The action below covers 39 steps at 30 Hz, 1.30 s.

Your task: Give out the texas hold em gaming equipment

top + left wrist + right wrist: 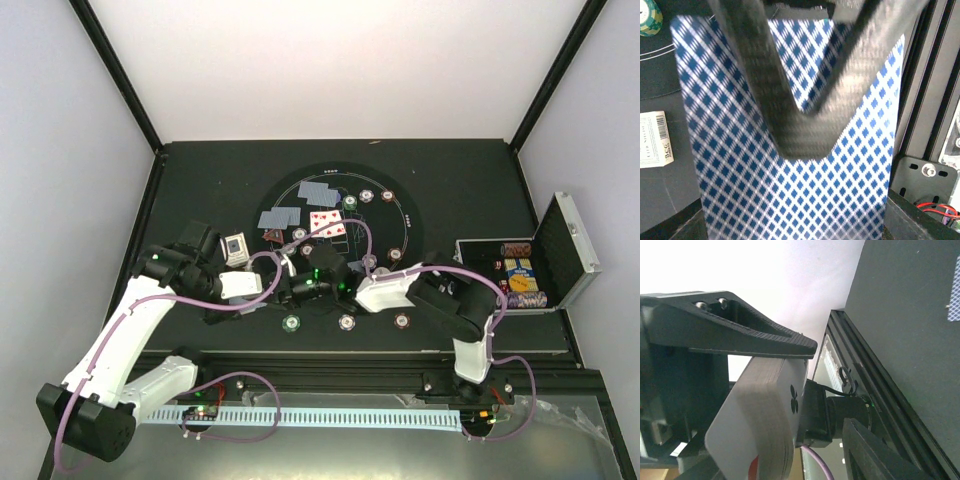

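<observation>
Right jaws closing on white-faced playing-card deck (pixel 760 425), left jaws over blue-diamond-backed card (pixel 790 200), grip can't tell, above black table (pixel 220 170)

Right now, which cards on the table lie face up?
The white cards with red pips; the other cards nearby show blue-grey backs.

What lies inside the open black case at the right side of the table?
The case holds two groups of striped chips and, between them, a blue-and-yellow item too small to identify. Anything beneath these is covered.
</observation>
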Tool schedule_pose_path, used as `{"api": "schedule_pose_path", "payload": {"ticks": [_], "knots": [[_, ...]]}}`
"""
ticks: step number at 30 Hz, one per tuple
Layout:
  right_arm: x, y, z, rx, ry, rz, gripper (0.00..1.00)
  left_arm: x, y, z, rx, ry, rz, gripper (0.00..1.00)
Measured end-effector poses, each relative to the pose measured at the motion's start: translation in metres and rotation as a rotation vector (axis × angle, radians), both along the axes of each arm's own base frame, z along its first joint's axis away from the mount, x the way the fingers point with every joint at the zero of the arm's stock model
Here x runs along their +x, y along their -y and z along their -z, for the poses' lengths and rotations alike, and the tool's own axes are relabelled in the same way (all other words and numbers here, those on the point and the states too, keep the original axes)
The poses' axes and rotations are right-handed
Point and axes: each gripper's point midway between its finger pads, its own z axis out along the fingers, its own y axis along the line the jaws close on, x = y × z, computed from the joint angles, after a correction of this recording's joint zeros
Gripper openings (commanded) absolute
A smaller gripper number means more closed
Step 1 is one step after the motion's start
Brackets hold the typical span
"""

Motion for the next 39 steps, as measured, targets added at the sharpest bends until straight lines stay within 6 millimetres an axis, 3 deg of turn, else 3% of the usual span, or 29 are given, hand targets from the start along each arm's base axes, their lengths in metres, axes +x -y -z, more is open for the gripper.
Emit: {"api": "schedule_pose_path", "payload": {"ticks": [6, 13, 19, 28, 33, 37, 39], "knots": [[0.005, 0.012, -0.002, -0.013, 0.031, 0.016, 0.40, 0.000, 0.000, 0.000, 0.000, 0.000, 0.000, 0.01], [0.002, 0.019, -0.015, -0.002, 0.047, 0.018, 0.09, 0.000, 0.000, 0.000, 0.000, -0.001, 0.000, 0.02], [0.001, 0.028, -0.025, 0.002, 0.048, 0.027, 0.01, 0.000, 0.000, 0.000, -0.001, 0.000, 0.000, 0.02], [0.007, 0.046, -0.026, -0.009, 0.043, 0.057, 0.01, 0.000, 0.001, 0.000, -0.005, -0.001, 0.001, 0.02], [0.029, 0.069, -0.035, -0.026, 0.069, 0.107, 0.01, 0.000, 0.001, 0.000, -0.005, -0.001, 0.001, 0.02], [0.067, 0.104, -0.044, -0.088, 0.153, 0.180, 0.01, 0.000, 0.001, 0.000, -0.005, -0.001, 0.001, 0.01], [0.095, 0.118, -0.047, -0.173, 0.233, 0.234, 0.01, 0.000, 0.001, 0.000, -0.005, 0.000, 0.001, 0.02]]}}
